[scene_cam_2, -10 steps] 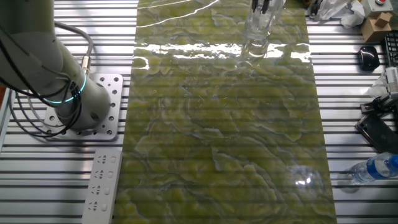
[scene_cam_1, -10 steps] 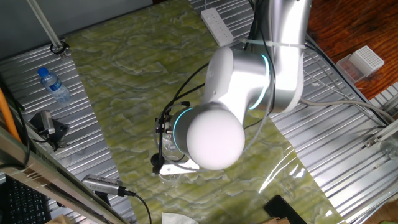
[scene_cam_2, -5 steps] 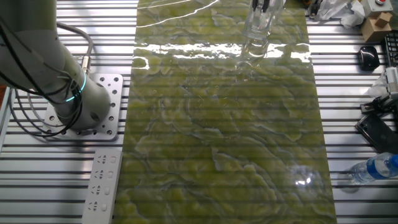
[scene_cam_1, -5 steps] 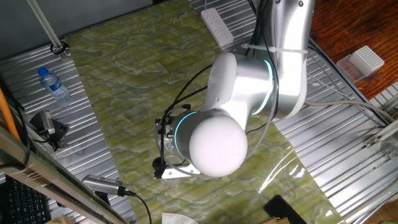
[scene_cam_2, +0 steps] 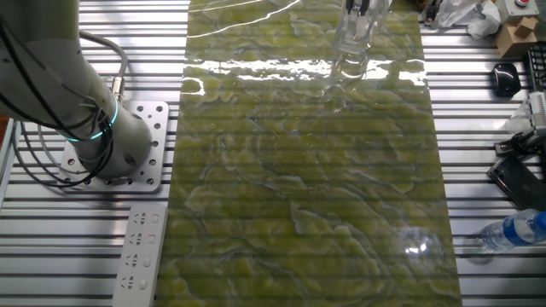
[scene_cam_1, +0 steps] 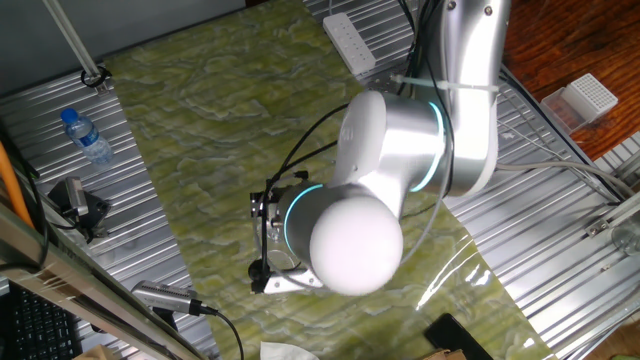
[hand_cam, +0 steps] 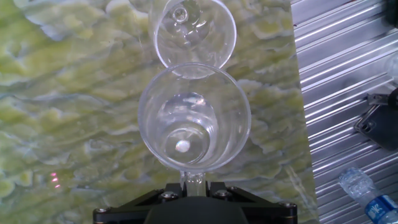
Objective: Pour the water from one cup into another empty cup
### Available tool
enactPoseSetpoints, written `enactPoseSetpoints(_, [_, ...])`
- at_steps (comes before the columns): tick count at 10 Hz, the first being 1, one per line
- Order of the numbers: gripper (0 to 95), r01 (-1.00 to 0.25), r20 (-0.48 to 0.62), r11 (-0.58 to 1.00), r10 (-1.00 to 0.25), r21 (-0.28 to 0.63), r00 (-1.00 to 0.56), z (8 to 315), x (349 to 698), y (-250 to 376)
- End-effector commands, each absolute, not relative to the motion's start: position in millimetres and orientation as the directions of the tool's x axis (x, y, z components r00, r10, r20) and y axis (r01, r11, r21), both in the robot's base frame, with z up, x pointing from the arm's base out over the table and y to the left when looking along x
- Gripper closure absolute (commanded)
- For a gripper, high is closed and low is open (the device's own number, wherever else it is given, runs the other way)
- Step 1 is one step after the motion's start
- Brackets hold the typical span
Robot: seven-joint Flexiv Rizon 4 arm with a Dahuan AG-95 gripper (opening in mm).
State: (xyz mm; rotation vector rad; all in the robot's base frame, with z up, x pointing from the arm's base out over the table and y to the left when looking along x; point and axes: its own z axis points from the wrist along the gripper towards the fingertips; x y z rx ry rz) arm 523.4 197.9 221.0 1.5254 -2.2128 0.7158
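Gripper (hand_cam: 194, 182) pinching the stem of a clear glass (hand_cam: 194, 118) at frame centre, second glass (hand_cam: 194, 31) sitting just above it, marbled mat (hand_cam: 74, 99) lying beneath, plastic bottle (hand_cam: 367, 199) showing lower right.

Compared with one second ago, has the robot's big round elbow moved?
Yes. The elbow shifted slightly down and right, away from the white power strip at the top.

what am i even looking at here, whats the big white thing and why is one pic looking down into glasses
The big white thing is a robot arm bolted beside a green marbled mat. Two pictures come from fixed cameras on different sides of the table. The third comes from a camera on the arm's hand, looking along its gripper, which holds a clear glass above the mat. A second glass stands just beyond it. A small water bottle and a power strip lie off the mat.
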Motion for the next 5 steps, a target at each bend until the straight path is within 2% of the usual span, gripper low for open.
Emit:
enactPoseSetpoints(1, [95.0,-0.935,0.558,0.288,-0.750,-0.208,-0.355,221.1,523.0,197.5])
enactPoseSetpoints(5, [95.0,-0.936,0.586,0.278,-0.731,-0.215,-0.351,220.4,523.4,202.6])
